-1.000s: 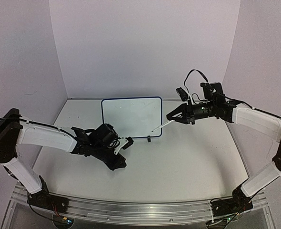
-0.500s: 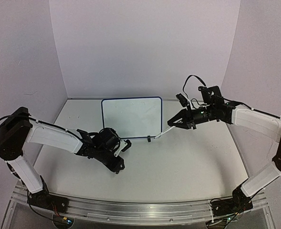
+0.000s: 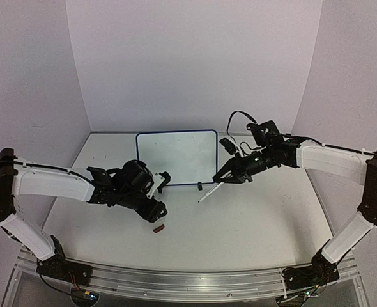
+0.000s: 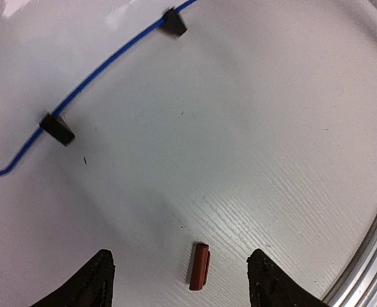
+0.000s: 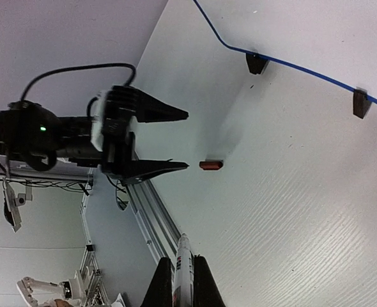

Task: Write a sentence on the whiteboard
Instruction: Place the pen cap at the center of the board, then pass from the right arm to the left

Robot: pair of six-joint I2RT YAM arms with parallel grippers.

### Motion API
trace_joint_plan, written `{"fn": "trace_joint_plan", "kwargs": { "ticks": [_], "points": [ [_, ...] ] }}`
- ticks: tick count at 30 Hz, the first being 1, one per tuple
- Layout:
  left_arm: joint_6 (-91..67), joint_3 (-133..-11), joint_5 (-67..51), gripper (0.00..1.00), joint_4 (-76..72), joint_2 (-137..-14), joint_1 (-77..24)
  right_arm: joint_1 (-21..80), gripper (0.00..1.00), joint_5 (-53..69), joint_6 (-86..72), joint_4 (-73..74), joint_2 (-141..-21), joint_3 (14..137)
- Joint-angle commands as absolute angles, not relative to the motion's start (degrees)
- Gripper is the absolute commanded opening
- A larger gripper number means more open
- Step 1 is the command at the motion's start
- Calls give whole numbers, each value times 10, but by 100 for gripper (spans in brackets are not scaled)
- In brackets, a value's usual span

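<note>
The whiteboard (image 3: 176,157) lies flat at the back middle, blue-framed (image 4: 99,67), its face plain white; no sentence is in view. My right gripper (image 3: 230,174) is shut on a white marker (image 3: 211,190), whose tip points down-left just off the board's front right corner. In the right wrist view the marker (image 5: 183,268) sticks out between the jaws of the right gripper (image 5: 182,284). My left gripper (image 3: 161,199) stands open in front of the board. A small red cap (image 4: 199,266) lies loose on the table between the fingers of the left gripper (image 4: 183,281).
Two black feet (image 4: 56,128) stick out from the board's front edge. An aluminium rail (image 3: 188,281) runs along the table's near edge. White walls close in the back and both sides.
The left gripper has opened and let go of the red cap, which now lies on the table. The right arm has swung left and down with the marker.
</note>
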State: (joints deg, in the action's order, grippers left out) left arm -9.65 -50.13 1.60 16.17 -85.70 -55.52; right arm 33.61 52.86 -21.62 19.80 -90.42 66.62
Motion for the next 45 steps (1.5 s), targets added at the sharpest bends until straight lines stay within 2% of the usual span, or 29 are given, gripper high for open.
{"fn": "trace_joint_plan", "kwargs": {
  "ticks": [1, 8, 25, 28, 31, 36, 39, 40, 41, 45],
  "points": [
    [-52, -512, -64, 78, 98, -761, -555, 369, 0, 511, -195, 206, -936, 712],
    [-84, -578, -171, 81, 84, -784, -555, 398, 0, 520, -193, 203, -969, 749],
    [-88, -628, -252, 88, 51, -882, -566, 408, 0, 529, -208, 181, -967, 755],
    [-83, -639, -253, 78, 54, -900, -569, 408, 0, 532, -209, 179, -965, 754],
    [-77, -650, -253, 54, 65, -912, -573, 409, 0, 535, -211, 177, -963, 752],
    [-76, -653, -255, 24, 61, -921, -578, 408, 0, 538, -214, 170, -960, 745],
    [-81, -649, -243, 5, 51, -922, -580, 408, 4, 543, -221, 160, -958, 738],
    [-85, -646, -236, 1, 46, -920, -580, 408, 6, 545, -225, 154, -957, 735],
    [-90, -643, -229, 0, 40, -919, -580, 408, 7, 546, -229, 148, -956, 733],
    [-118, -638, -204, 0, 25, -915, -579, 409, 21, 546, -243, 131, -949, 717]
  ]
}}
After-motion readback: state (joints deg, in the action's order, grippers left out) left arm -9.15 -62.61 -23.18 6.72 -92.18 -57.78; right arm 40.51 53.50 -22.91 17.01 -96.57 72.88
